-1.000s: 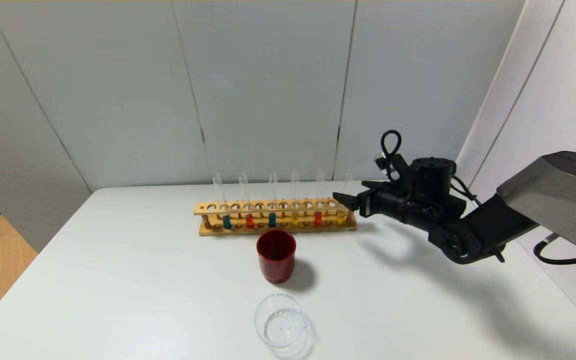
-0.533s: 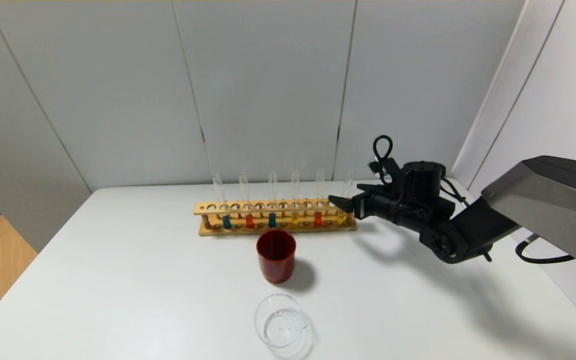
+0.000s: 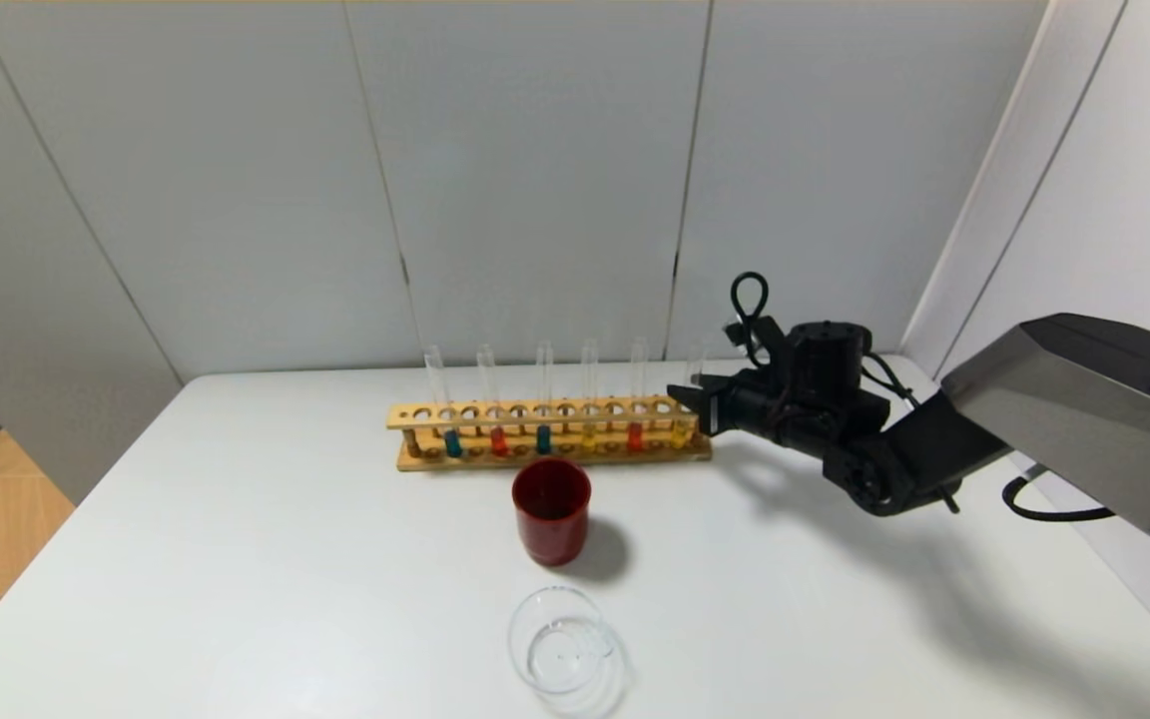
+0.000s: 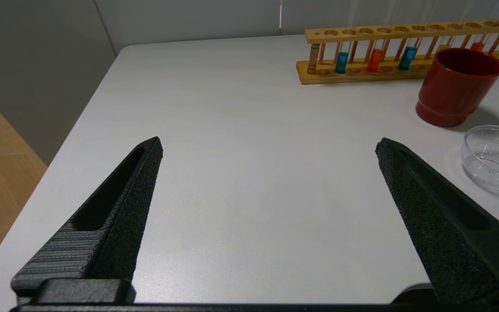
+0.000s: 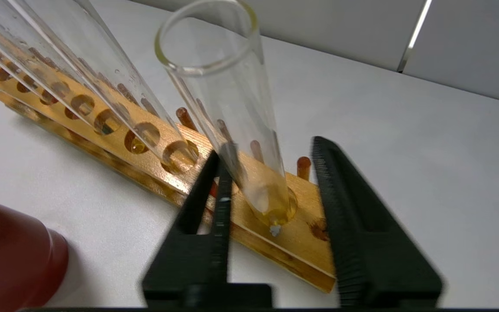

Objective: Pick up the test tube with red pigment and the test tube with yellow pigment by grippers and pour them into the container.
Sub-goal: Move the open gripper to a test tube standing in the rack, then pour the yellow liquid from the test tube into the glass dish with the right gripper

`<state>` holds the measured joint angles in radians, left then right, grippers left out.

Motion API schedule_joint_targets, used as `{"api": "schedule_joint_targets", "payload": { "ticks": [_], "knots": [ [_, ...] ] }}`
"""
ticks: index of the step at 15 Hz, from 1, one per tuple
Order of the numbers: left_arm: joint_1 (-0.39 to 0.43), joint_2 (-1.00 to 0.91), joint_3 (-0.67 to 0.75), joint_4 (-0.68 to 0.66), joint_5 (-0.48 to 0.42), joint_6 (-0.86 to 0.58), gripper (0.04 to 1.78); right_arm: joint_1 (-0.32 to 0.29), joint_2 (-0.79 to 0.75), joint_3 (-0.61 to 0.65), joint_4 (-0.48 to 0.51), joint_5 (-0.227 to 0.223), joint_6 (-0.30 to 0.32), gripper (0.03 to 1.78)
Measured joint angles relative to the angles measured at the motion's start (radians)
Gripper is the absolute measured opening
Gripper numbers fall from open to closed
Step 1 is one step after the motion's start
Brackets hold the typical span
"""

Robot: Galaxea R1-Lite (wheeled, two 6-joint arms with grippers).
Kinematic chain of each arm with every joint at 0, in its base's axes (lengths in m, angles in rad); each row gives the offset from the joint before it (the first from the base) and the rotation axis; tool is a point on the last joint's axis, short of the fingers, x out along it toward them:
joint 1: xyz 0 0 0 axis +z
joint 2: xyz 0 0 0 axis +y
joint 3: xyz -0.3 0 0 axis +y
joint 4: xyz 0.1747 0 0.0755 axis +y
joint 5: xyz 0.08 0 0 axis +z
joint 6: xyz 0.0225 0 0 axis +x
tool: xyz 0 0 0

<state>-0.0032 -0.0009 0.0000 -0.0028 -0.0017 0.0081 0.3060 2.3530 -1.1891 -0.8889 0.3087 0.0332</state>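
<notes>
Right gripper [image 5: 271, 173] open round yellow test tube [image 5: 232, 130], last in wooden rack [image 3: 550, 451], w/ gap one side only; not pinched yet; could bump glass, tip it, drag rack; left gripper [image 4: 269, 145] open, far off.

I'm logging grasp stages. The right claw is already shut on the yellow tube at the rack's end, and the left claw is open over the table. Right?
Not quite. In the right wrist view the right claw is open, its fingers straddling the yellow tube, which sits in the end hole of the rack. One finger is close against the glass; the other stands apart. The left claw is open over the table.
</notes>
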Motion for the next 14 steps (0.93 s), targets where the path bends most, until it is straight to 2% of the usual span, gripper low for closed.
{"api": "schedule_joint_targets", "payload": {
  "ticks": [1,3,11,14],
  "knots": [
    [0.000,0.000,0.000,0.000,0.000,0.000,1.74,0.003,0.004,-0.008,0.000,-0.001,0.000,0.46],
    [0.000,0.000,0.000,0.000,0.000,0.000,1.74,0.007,0.009,-0.014,-0.002,-0.003,0.000,0.34],
    [0.000,0.000,0.000,0.000,0.000,0.000,1.74,-0.013,-0.056,-0.069,0.017,-0.005,0.009,0.34],
    [0.000,0.000,0.000,0.000,0.000,0.000,1.74,-0.029,-0.158,-0.110,0.110,-0.004,0.010,0.34]
  ]
}}
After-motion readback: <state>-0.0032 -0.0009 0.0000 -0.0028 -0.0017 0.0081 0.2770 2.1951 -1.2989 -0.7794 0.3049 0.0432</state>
